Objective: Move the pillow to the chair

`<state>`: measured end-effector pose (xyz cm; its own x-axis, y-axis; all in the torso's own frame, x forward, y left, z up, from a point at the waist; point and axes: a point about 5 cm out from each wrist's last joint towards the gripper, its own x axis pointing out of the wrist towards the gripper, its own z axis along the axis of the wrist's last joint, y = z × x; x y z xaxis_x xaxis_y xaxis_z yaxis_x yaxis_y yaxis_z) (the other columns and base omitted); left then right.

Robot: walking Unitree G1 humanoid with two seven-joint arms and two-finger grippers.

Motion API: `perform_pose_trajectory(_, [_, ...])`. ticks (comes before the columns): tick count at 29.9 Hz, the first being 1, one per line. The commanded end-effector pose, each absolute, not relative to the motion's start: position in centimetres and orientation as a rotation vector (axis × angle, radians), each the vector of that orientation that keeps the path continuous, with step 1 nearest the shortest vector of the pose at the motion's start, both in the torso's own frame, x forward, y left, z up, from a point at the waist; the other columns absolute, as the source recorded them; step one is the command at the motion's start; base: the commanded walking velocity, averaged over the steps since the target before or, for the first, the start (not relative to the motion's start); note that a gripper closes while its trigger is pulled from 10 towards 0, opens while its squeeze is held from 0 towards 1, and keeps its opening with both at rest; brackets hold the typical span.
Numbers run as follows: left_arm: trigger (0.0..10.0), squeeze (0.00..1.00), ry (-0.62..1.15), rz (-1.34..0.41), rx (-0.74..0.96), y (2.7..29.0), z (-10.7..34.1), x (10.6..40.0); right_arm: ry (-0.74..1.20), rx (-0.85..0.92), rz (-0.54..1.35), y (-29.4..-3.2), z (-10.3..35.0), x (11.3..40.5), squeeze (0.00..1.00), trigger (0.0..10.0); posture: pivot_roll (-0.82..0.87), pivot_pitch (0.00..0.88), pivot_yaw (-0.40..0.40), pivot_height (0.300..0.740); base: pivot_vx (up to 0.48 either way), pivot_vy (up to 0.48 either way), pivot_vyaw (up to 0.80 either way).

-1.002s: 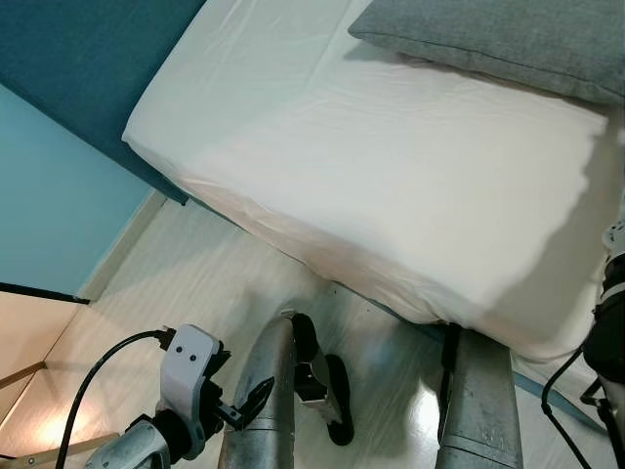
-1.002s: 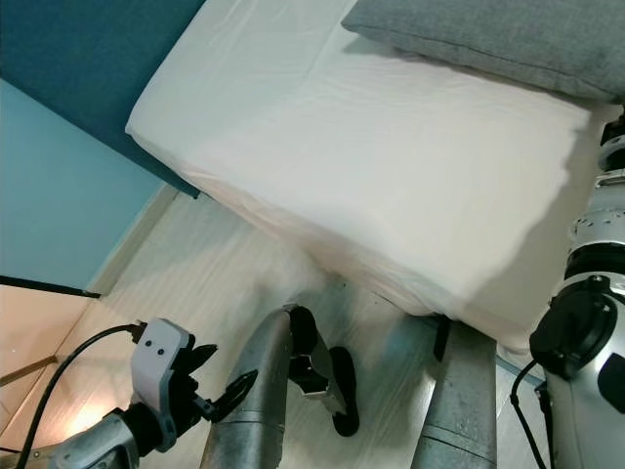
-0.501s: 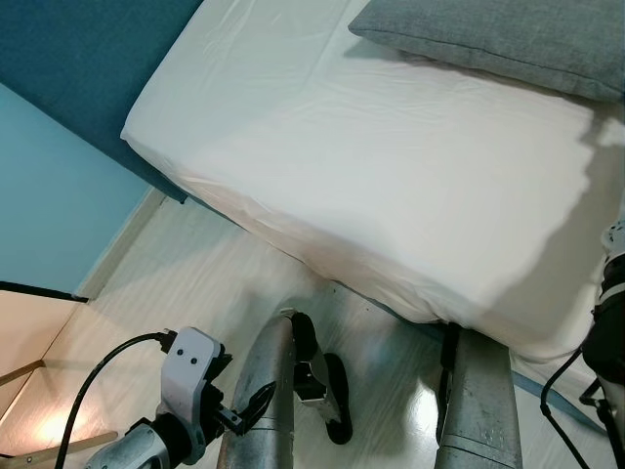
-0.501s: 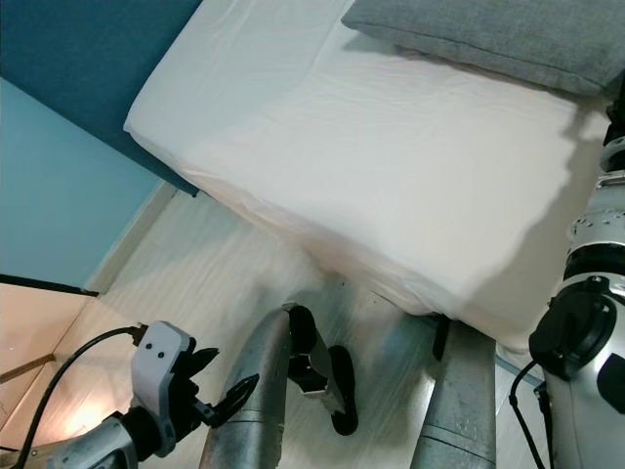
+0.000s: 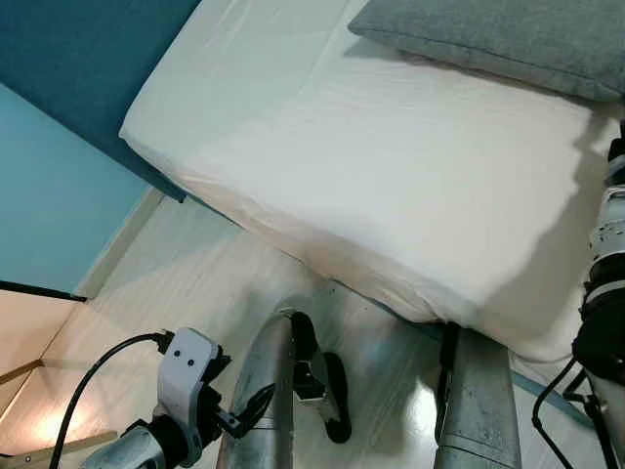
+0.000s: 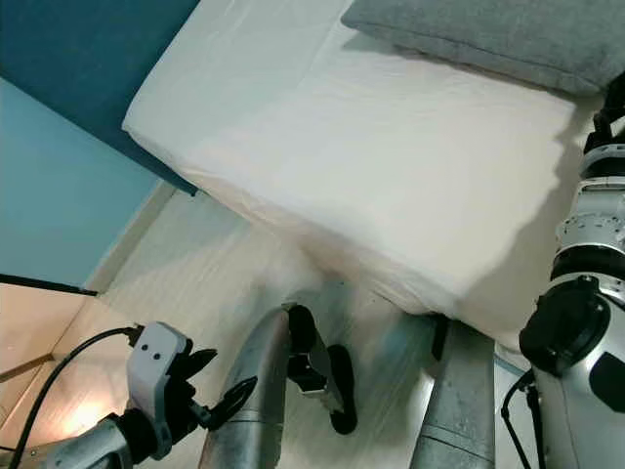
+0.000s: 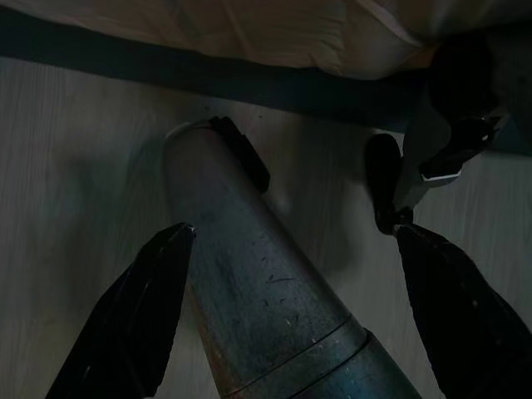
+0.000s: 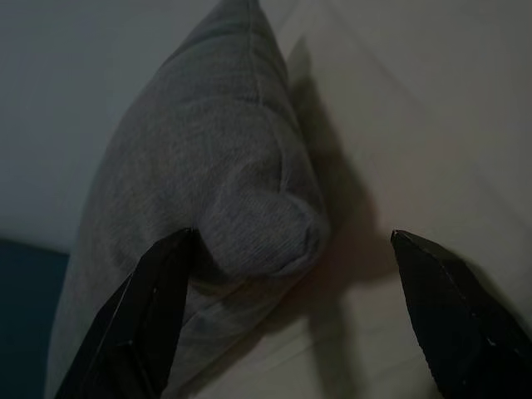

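On the white-sheeted bed [image 5: 391, 166], toward its far side, a grey pillow [image 5: 498, 39] is laid flat. In the right wrist view the pillow's [image 8: 216, 191] rounded corner is seen directly ahead of the right end effector [image 8: 287, 324], whose two black fingers [image 8: 137, 324] are spread wide on either side of that corner. One finger is placed just beside the grey fabric, and whether it is touched cannot be told; nothing is gripped. In the head views the right arm [image 6: 586, 293] is raised at the bed's near edge, beside the pillow's end. The left end effector [image 7: 291, 324] is held low over the pale wood floor [image 5: 186, 283], next to the robot's silver leg [image 5: 259, 401]; its fingers are spread wide around the leg's outline in the dim wrist view and nothing is held. A teal wall [image 5: 49, 195] is seen beyond the bed's dark blue base [image 5: 88, 59].
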<state>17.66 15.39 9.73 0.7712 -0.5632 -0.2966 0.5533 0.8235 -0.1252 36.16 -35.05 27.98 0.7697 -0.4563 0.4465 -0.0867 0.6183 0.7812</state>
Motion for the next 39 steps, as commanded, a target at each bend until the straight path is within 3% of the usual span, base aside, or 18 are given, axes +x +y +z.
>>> perform_pose_trajectory(1, [10.0, 0.00, 0.401, -0.580, -0.019, 16.4, 8.9, 16.7, -0.659, 0.932, -0.221, -34.6, 27.1, 36.4, 0.00, 10.0, 0.17, 0.686, 0.400, 0.576, 0.000, 0.000, 0.00])
perform_pose_trajectory(5, [10.0, 0.00, 0.403, -0.579, -0.019, 16.5, 8.9, 16.7, -0.670, 0.926, -0.229, -34.9, 27.4, 36.2, 0.00, 10.0, 0.17, 0.688, 0.400, 0.576, 0.000, 0.000, 0.00])
perform_pose_trajectory(6, [10.0, 0.00, 0.404, -0.579, -0.019, 16.5, 8.9, 16.7, -0.674, 0.922, -0.230, -35.0, 27.4, 36.2, 0.00, 8.7, 0.17, 0.688, 0.400, 0.576, 0.000, 0.000, 0.00])
perform_pose_trajectory(7, [10.0, 0.00, 0.405, -0.579, -0.019, 16.5, 8.9, 16.7, -0.690, 0.917, -0.224, -35.1, 27.7, 36.1, 0.00, 0.0, 0.17, 0.688, 0.400, 0.576, 0.000, 0.000, 0.00])
perform_pose_trajectory(26, [10.0, 0.00, 0.407, -0.572, -0.015, 16.8, 8.9, 16.9, -0.849, 0.817, -0.140, -35.5, 30.9, 35.2, 0.00, 0.0, 0.16, 0.684, 0.400, 0.576, 0.000, 0.000, 0.00])
perform_pose_trajectory(31, [10.0, 0.00, 0.405, -0.572, -0.020, 16.5, 8.6, 17.1, -0.733, 0.730, -0.143, -34.1, 30.0, 36.3, 0.00, 0.0, 0.14, 0.672, 0.400, 0.576, 0.000, 0.000, 0.00])
perform_pose_trajectory(35, [10.0, 0.00, 0.371, -0.545, -0.048, 15.8, 7.9, 18.7, -0.533, 0.680, -0.055, -29.2, 26.1, 38.5, 0.00, 0.0, 0.04, 0.607, 0.389, 0.576, 0.000, 0.000, 0.00])
perform_pose_trajectory(36, [10.0, 0.00, 0.371, -0.545, -0.048, 15.8, 7.9, 18.7, -0.533, 0.680, -0.055, -29.2, 26.1, 38.5, 0.00, 0.0, 0.04, 0.607, 0.389, 0.576, 0.000, 0.000, 0.00])
perform_pose_trajectory(39, [10.0, 0.00, 0.301, -0.506, -0.083, 14.8, 8.1, 21.0, -0.420, 0.679, 0.111, -23.4, 23.0, 39.4, 0.00, 0.0, -0.02, 0.542, 0.318, 0.576, 0.000, 0.000, 0.00])
